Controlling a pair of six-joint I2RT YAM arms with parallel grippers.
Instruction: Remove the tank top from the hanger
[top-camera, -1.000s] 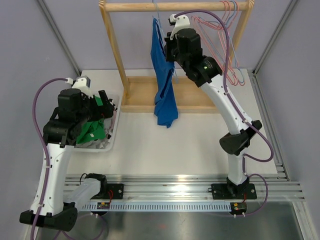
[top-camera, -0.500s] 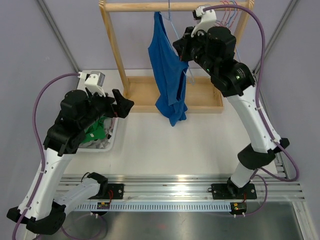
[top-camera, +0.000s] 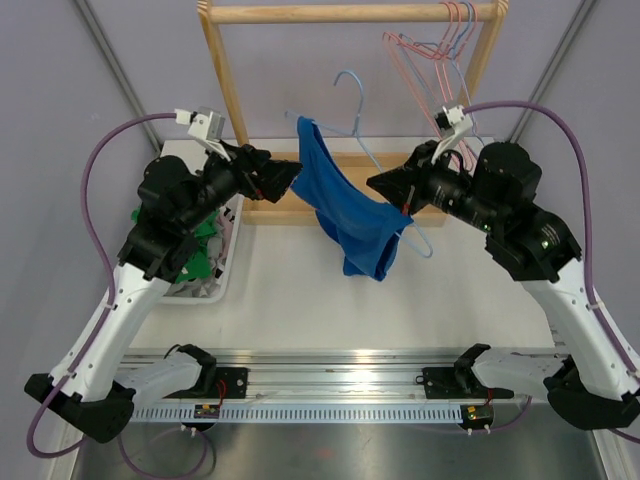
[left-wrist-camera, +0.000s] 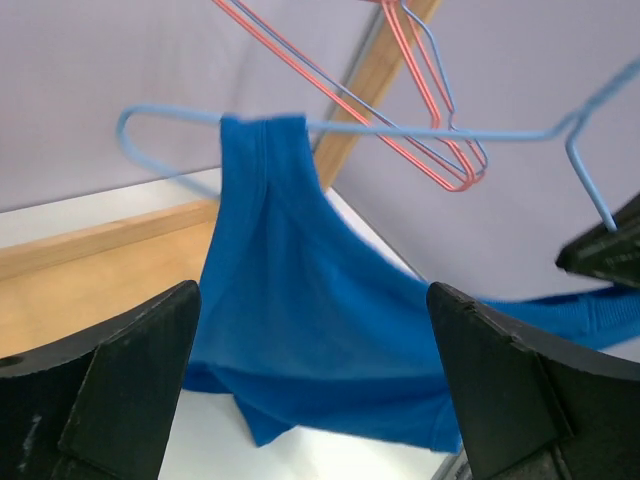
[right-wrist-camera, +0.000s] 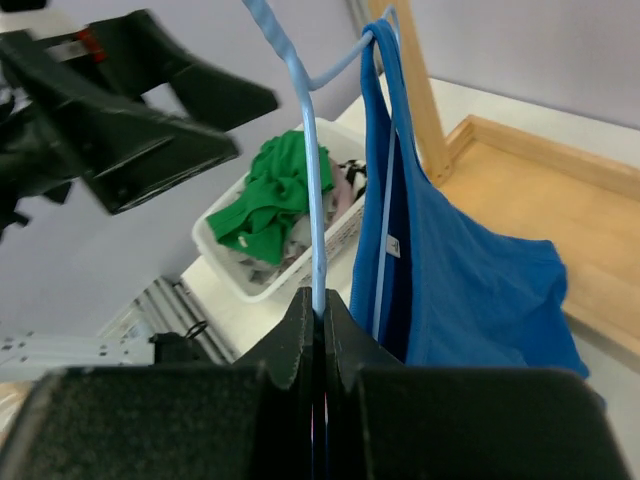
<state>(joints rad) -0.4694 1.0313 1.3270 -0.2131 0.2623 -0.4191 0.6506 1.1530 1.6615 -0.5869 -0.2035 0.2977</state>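
Your right pincer (right-wrist-camera: 318, 305) is clenched on the light-blue wire hanger (right-wrist-camera: 311, 200), held above the white tabletop (top-camera: 300, 290). The blue fabric tank top (top-camera: 345, 205) hangs by a strap from that hanger, just ahead of the right pincer, between it and your left pincer (left-wrist-camera: 312, 290), which stands released, fingers spread, the garment just beyond them.

One tank top (top-camera: 350, 205), one blue hanger (right-wrist-camera: 314, 200), one rack (top-camera: 225, 90), one bin (top-camera: 230, 255) of clothes, and maybe four spare hangers (top-camera: 455, 25); they overlap.
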